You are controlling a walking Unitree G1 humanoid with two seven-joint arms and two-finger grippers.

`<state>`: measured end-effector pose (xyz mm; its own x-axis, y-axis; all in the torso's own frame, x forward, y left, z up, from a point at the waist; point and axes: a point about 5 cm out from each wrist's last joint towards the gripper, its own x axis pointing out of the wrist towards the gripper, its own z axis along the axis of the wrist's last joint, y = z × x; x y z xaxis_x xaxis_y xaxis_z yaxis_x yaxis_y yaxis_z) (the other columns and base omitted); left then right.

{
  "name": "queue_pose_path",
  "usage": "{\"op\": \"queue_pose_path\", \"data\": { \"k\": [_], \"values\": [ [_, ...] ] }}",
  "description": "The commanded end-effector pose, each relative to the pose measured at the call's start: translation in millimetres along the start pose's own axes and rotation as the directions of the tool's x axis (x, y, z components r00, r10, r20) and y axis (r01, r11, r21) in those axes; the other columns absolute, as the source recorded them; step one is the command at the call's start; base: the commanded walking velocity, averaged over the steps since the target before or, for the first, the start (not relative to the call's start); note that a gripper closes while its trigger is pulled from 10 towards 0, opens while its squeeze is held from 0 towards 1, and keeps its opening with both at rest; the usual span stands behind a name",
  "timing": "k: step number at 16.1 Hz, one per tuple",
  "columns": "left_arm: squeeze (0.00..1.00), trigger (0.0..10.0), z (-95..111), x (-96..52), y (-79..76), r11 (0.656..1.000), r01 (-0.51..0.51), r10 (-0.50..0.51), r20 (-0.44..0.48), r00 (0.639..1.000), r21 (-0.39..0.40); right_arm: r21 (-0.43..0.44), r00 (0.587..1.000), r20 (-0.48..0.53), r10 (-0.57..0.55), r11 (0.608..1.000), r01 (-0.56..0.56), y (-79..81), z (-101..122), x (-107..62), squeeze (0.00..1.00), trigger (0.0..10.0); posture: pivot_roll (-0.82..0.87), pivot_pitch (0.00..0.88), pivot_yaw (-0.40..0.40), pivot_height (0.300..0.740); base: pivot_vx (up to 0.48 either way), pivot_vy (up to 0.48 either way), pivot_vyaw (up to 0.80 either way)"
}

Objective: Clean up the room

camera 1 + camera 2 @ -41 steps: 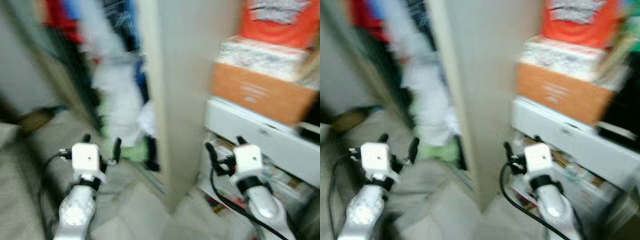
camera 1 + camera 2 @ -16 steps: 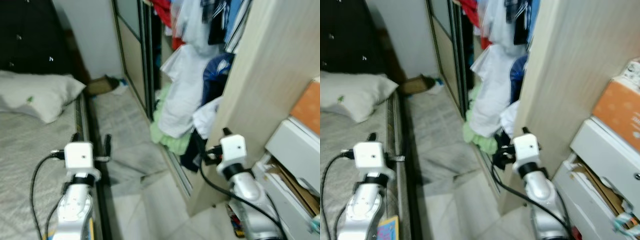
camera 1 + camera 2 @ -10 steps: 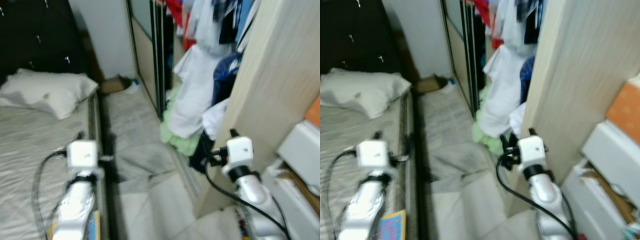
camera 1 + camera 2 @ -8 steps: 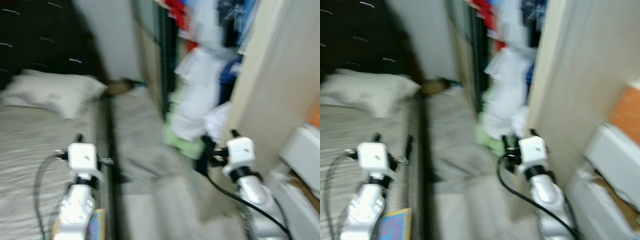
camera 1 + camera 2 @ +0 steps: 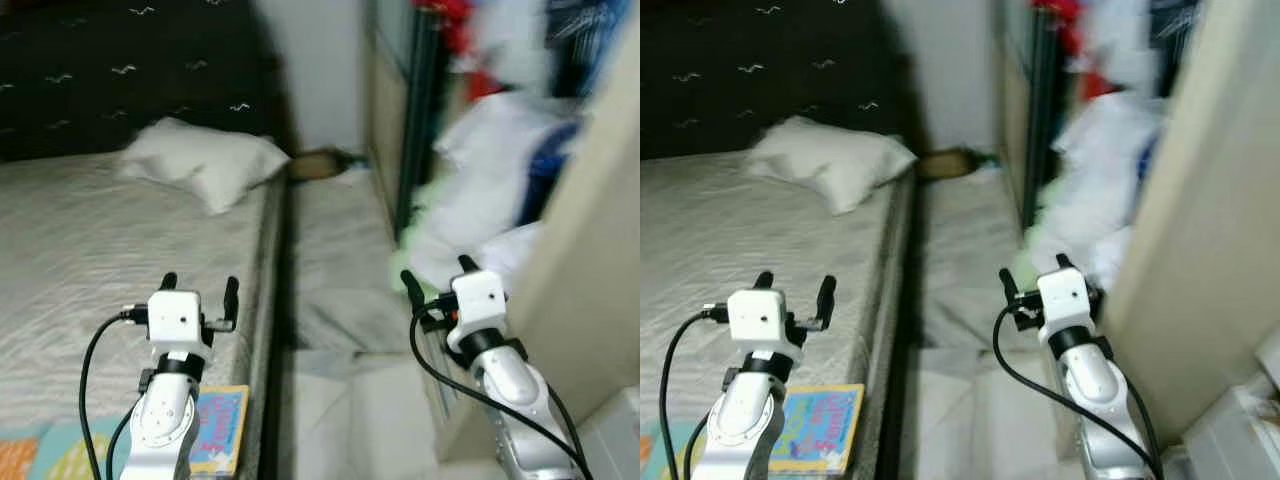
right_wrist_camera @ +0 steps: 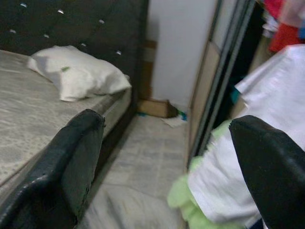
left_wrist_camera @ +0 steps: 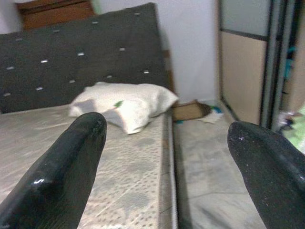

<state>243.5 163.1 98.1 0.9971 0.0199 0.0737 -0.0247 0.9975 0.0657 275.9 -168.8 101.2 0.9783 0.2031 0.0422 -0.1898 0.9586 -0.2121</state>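
A grey bed (image 5: 90,250) with a white pillow (image 5: 205,165) and a dark tufted headboard (image 5: 130,80) stands on my left. A colourful book (image 5: 220,430) lies on the bed's near edge, with more coloured items beside it. My left gripper (image 5: 198,290) hovers open over the mattress edge, holding nothing. My right gripper (image 5: 437,275) is open and empty above the grey floor (image 5: 335,250). Clothes (image 5: 490,200) in white, blue and green spill from the open wardrobe on the right.
A narrow aisle runs between the bed and the sliding-door wardrobe (image 5: 400,110). A brown cardboard box (image 5: 318,165) and some scraps lie at its far end by the white wall. A pale wooden panel (image 5: 1210,250) stands close on my right.
The camera has swung left: the bed and pillow now take up the left and middle, and the wardrobe and wooden panel have slid to the right. Both grippers have swung round with it.
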Motion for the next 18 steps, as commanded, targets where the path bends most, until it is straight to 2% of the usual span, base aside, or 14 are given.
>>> {"op": "queue_pose_path", "data": {
  "k": [1, 4, 11, 18],
  "values": [
    [0.00, 10.0, 1.6, 0.7, 3.6, 1.000, -0.004, 0.004, 0.003, 1.000, 0.008, 0.013, 1.000, 0.016, -0.002, 1.000, 0.002, 2.0, 4.3, 2.3, 0.00, 10.0, -0.15, 0.000, 0.058, 0.740, 0.000, 0.000, 0.00],
    [0.00, 10.0, 1.1, 0.4, 1.1, 1.000, 0.020, -0.020, -0.003, 1.000, -0.009, 0.013, 1.000, 0.016, -0.002, 1.000, 0.001, 1.4, 4.4, 2.2, 0.00, 10.0, -0.16, 0.000, 0.058, 0.740, 0.000, 0.000, 0.00],
    [0.00, 10.0, 0.4, -0.5, -1.5, 0.999, 0.028, -0.029, -0.004, 1.000, -0.019, 0.008, 1.000, 0.015, 0.001, 1.000, -0.001, -0.4, 4.8, 2.1, 0.00, 10.0, -0.16, 0.000, 0.054, 0.740, 0.000, -0.258, 0.00],
    [0.00, 10.0, -0.6, -0.1, -3.6, 0.999, 0.019, -0.019, -0.001, 1.000, -0.041, 0.000, 1.000, 0.018, 0.005, 1.000, -0.005, -2.2, 6.1, 3.3, 0.00, 10.0, -0.17, 0.000, 0.047, 0.740, 0.000, 0.000, 0.00]
  ]
}}
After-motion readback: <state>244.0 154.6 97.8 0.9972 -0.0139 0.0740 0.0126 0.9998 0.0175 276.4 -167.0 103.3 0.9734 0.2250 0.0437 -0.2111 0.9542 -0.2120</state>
